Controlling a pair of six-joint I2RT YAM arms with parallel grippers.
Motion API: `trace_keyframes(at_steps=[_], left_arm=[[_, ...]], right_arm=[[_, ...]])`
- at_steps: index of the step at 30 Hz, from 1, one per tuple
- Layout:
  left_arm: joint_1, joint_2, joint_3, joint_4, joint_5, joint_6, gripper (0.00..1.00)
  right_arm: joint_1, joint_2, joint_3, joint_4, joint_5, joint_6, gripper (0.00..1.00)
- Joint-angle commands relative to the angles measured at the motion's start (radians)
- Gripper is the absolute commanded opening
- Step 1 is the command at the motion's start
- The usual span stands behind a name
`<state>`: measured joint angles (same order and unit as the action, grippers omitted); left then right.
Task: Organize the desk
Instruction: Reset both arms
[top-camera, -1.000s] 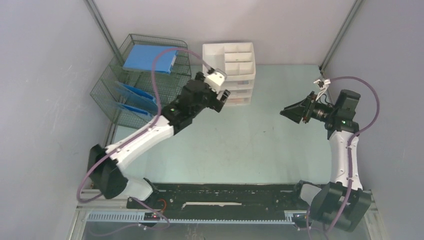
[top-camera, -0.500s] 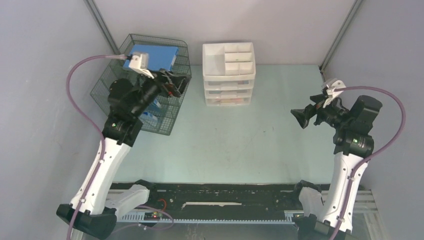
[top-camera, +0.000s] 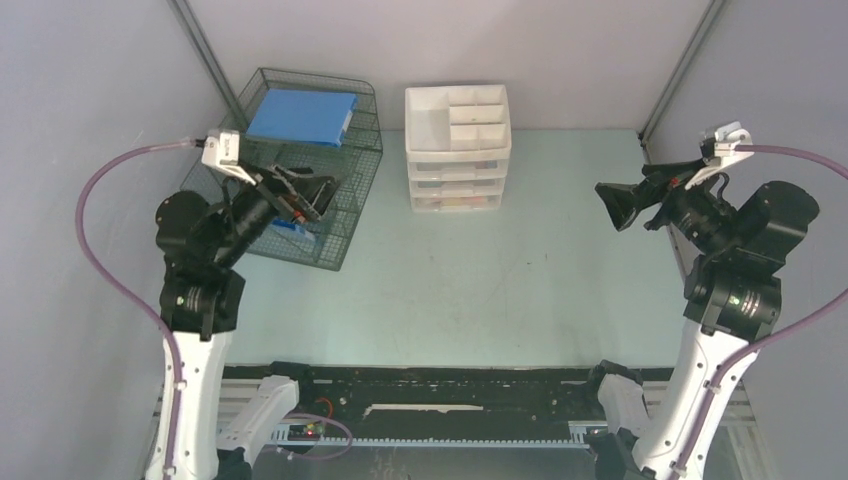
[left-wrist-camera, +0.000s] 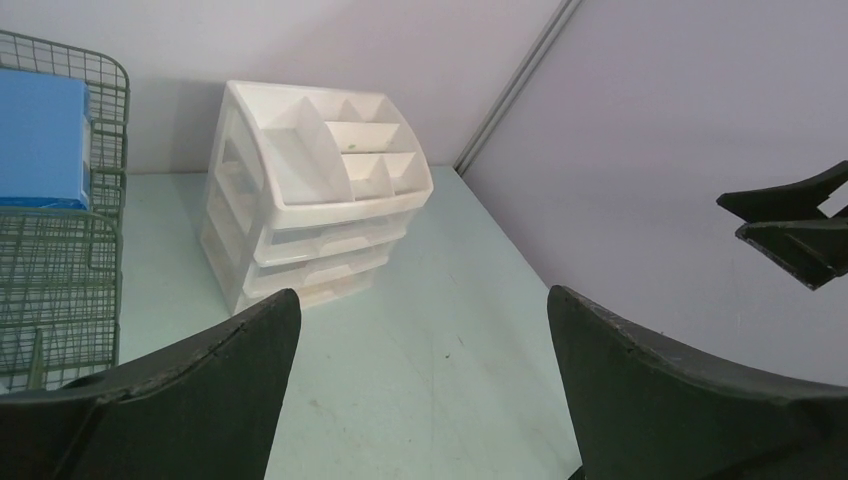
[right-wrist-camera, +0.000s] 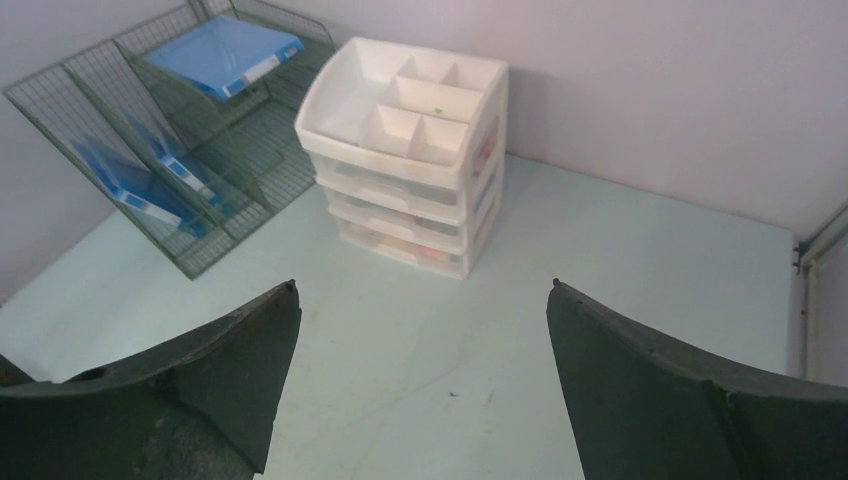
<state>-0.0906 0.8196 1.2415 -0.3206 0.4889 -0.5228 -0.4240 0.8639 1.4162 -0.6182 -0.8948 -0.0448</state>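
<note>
The desk (top-camera: 480, 290) is a pale mint-green tabletop; it also shows in the left wrist view (left-wrist-camera: 440, 380) and the right wrist view (right-wrist-camera: 420, 370). My left gripper (top-camera: 324, 198) is open and empty, raised over the front of the wire rack (top-camera: 345, 215) at the left. My right gripper (top-camera: 607, 207) is open and empty, raised near the right wall. In the left wrist view my left gripper (left-wrist-camera: 422, 295) has its jaws wide apart with bare desk between them. In the right wrist view my right gripper (right-wrist-camera: 423, 285) stands the same way.
A white drawer unit (top-camera: 458, 145) with an open top tray stands at the back middle. The green wire rack holds a blue folder (top-camera: 300, 115) on top and blue folders (right-wrist-camera: 150, 190) in its slots. A black rail (top-camera: 450, 390) runs along the near edge.
My left gripper has drawn back from the drawer unit to the left, over the wire rack. My right gripper has drawn back to the right and risen. Both stayed open.
</note>
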Motion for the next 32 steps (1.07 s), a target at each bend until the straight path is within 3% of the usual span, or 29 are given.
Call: trace_keyframes(at_steps=[1, 16, 32], left_arm=[[0.018, -0.072, 0.045, -0.095, 0.028, 0.06, 1.0], [0.018, -0.175, 0.069, -0.21, -0.032, 0.137, 1.0], [0.018, -0.213, 0.011, -0.221, -0.053, 0.16, 1.0]], right_arm=[[-0.002, -0.046, 0.083, -0.031, 0.013, 0.11, 1.0], [-0.002, -0.111, 0.101, -0.074, 0.158, 0.176, 1.0], [-0.002, -0.136, 0.064, -0.047, 0.141, 0.209, 1.0]])
